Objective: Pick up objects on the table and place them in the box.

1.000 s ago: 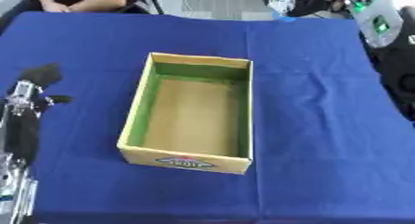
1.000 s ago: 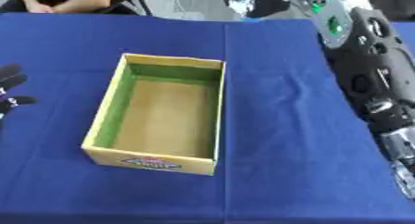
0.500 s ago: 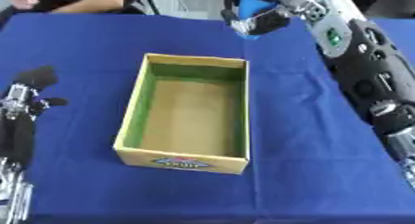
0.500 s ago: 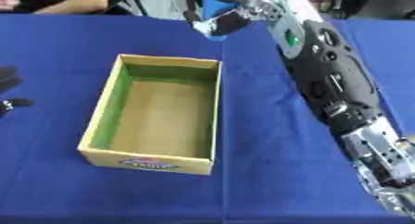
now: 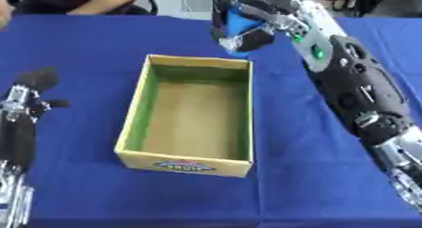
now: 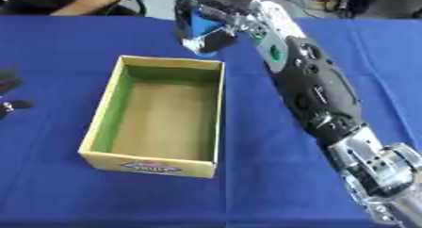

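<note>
My right robot hand [image 5: 247, 22] grasped a blue object [image 5: 240, 20] just above the box's [image 5: 191, 116] far rim; released there, it could hit the rim and fall onto the table [image 5: 82, 48]. My left robot hand [image 5: 33, 88] rested open.

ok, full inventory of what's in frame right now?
Cardboard box: one, tan outside with green inner walls and a printed label on the near end, open and holding nothing visible, centre of the table.
Blue object: one, blue, held in the right hand beyond the box's far right corner.
Tablecloth: one, dark blue, covering the table.
Person's arms: two, at the table's far edge, touching nothing of the task.
Right hand: black, fingers curled round the blue object.
Left hand: black, near the left edge, idle; fingers unclear.
</note>
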